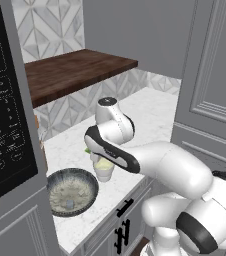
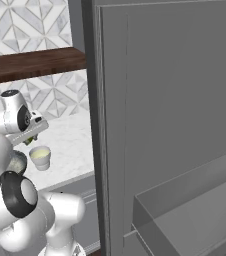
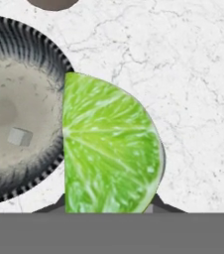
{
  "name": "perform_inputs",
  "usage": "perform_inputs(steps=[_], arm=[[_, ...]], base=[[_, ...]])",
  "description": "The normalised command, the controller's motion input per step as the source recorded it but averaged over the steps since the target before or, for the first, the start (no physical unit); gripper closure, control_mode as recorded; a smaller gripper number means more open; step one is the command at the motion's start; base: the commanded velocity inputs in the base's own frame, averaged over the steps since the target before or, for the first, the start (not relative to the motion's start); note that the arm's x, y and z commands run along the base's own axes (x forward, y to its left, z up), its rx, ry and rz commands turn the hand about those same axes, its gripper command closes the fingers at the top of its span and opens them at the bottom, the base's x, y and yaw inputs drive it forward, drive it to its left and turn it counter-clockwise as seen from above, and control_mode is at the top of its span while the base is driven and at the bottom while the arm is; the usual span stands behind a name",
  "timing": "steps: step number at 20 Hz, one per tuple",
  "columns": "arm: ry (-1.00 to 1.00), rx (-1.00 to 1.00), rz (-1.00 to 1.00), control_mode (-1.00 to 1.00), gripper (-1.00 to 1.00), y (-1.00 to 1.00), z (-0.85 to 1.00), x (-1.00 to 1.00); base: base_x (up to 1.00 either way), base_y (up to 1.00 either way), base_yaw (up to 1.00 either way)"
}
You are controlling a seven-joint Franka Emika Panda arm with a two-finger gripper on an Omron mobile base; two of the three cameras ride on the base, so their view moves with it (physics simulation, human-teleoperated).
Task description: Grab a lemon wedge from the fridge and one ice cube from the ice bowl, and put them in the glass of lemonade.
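Right now I have the gripper (image 3: 109,211) closed on the lemon wedge (image 3: 109,149), which fills the middle of my hand view, held above the marble worktop (image 3: 183,74). Beside it sits the ice bowl (image 1: 72,191) with one ice cube (image 3: 20,136) inside. My arm hangs over the glass of lemonade (image 2: 40,157), just beside the bowl.

The white arm (image 1: 170,167) reaches forward and low, fingers (image 3: 156,203) partly closed.
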Motion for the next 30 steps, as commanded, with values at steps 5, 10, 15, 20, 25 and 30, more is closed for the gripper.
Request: perform_inputs(steps=[5,10,15,20,25,30], arm=[[0.02,-0.01,0.0,-1.0,1.0,0.0,-0.11,0.0],[0.0,-0.01,0.0,-1.0,1.0,0.0,-0.26,0.0],[0.0,-0.02,0.0,-1.0,1.0,0.0,-0.22,0.0],[0.0,0.0,0.0,-1.0,1.0,0.0,-0.01,0.0],[0.0,0.01,0.0,-1.0,1.0,-0.13,0.0,0.0],[-0.01,0.08,0.0,-1.0,1.0,-0.25,0.01,0.0]], base=[[0.0,0.0,0.0],[0.0,0.0,0.0],[0.0,0.0,0.0],[0.0,0.0,0.0],[0.0,0.0,0.0],[0.0,0.0,0.0]])
